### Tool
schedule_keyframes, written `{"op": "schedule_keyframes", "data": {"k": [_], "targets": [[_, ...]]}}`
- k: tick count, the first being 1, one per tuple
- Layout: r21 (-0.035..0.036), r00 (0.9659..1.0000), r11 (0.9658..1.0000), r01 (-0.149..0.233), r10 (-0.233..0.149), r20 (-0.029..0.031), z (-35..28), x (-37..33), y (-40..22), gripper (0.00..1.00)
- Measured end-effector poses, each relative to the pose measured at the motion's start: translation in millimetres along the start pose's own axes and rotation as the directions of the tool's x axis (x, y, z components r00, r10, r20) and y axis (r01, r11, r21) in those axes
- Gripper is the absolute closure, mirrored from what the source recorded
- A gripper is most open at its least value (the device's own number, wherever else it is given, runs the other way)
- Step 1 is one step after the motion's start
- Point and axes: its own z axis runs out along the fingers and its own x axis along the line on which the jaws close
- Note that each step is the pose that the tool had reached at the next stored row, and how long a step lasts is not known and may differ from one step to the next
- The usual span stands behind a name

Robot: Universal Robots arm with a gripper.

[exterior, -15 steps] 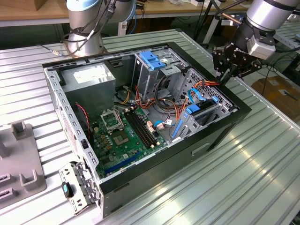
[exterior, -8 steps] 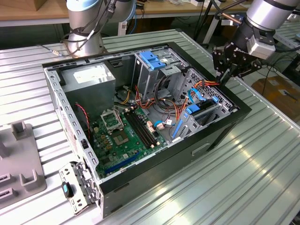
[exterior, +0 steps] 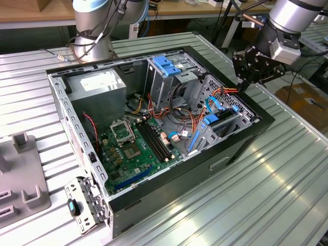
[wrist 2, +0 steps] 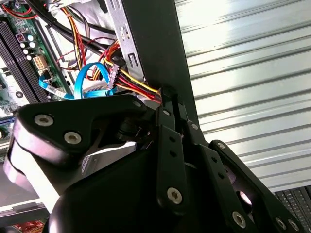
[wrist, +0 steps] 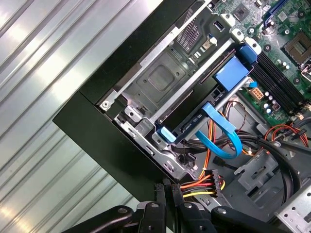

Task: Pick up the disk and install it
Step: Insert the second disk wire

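**Gripper at the edge of an open computer case, disk seated in its bay**

The gripper (exterior: 245, 84) hangs at the case's (exterior: 236, 148) rim, on the exterior view's right, its fingers (wrist: 167, 201) partly shut around the end of a bundle of red and yellow wires (wrist: 199, 187). The disk (wrist: 194, 124), with blue side rails, sits inside the metal bay (wrist: 165, 80), a blue cable (wrist: 221, 133) curving next to it.

Showing one open computer case (exterior: 241, 146), one green motherboard (exterior: 134, 146), one grey power-supply box (exterior: 97, 88), one metal cage (exterior: 166, 77) topped in blue, one gripper (exterior: 243, 82), two blue flat cables (wrist: 221, 131).
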Motion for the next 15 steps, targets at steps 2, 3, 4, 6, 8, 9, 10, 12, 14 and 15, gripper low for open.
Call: {"op": "schedule_keyframes", "data": {"k": [2,3,4,6,8,9,10,12,14,15], "targets": [[0.0001,1.0000,1.0000,0.000,0.000,0.0000,0.0,0.0,-0.1,0.84],[0.0000,1.0000,1.0000,0.000,0.000,0.0001,0.0,0.0,-0.1,0.84],[0.0001,1.0000,1.0000,0.000,0.000,0.0001,0.0,0.0,-0.1,0.84],[0.0014,1.0000,1.0000,0.000,0.000,0.0014,-0.6,-0.1,-0.1,0.84],[0.0018,1.0000,1.0000,-0.001,0.001,0.0017,-2.1,-0.1,-0.3,0.84],[0.0019,1.0000,1.0000,-0.002,0.002,0.0017,-3.5,-0.1,-0.4,0.84],[0.0021,1.0000,1.0000,-0.002,0.002,0.0020,-4.3,-0.1,-0.4,0.84],[0.0023,0.9994,0.9994,-0.034,0.034,-0.0005,-4.4,-0.1,-0.4,0.84],[0.0027,0.9977,0.9977,-0.068,0.068,-0.0031,-4.4,-0.1,-0.4,0.84],[0.0029,0.9965,0.9966,-0.083,0.083,-0.0043,-4.4,-0.1,-0.4,0.84]]}}
